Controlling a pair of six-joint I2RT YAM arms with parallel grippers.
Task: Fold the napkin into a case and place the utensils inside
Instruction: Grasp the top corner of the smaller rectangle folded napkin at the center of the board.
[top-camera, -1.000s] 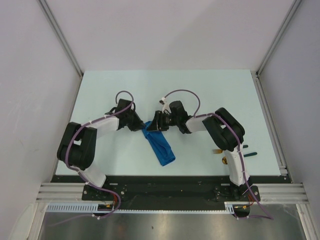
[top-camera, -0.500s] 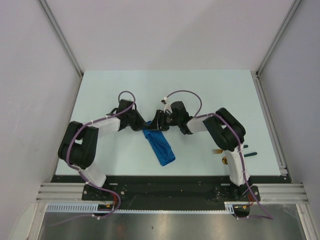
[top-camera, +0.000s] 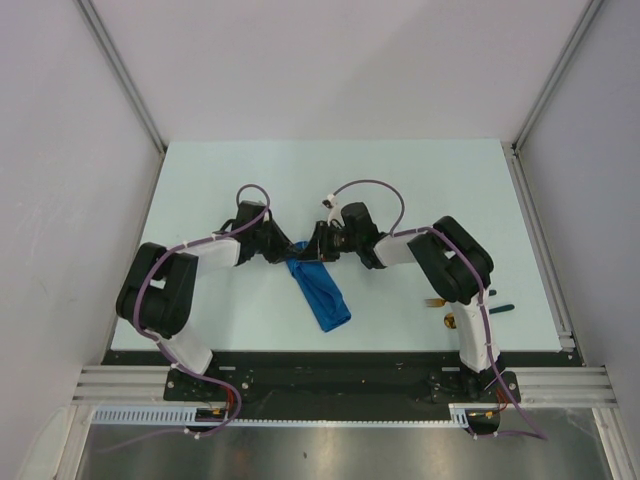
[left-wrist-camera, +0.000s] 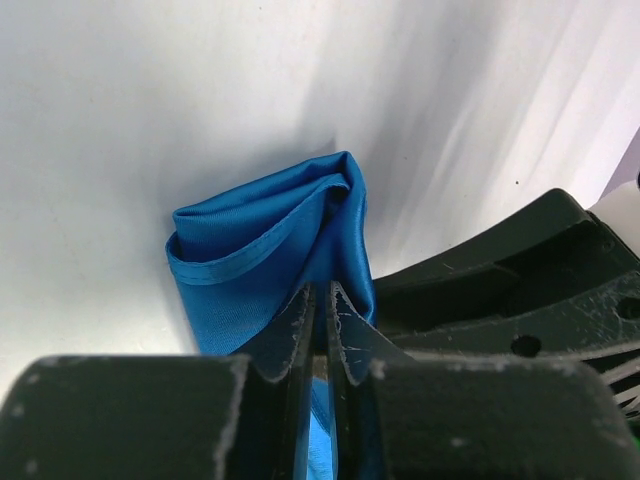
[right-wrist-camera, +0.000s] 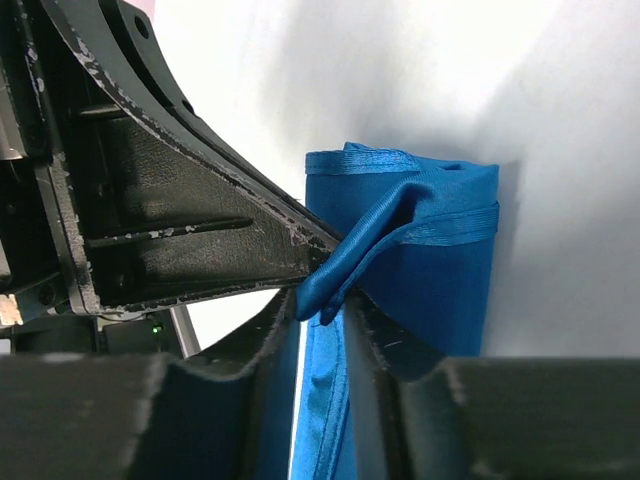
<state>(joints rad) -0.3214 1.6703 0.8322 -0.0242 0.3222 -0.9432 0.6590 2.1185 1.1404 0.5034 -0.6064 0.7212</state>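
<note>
Light: bright, even, overhead | Shadows: soft, beside napkin (right-wrist-camera: 440, 250) | Glare: table (left-wrist-camera: 150, 100) washed-out in wrist views | Focus: nearest foreground blurred, top view sharp

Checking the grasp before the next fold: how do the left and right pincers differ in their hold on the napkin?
The left pincer is almost shut, pinching a thin layer of the napkin; the right pincer stands wider, around a bunched fold of hem. The left pincer reaches in from the napkin's left side, the right pincer from its right side. Both grip its far end.
</note>
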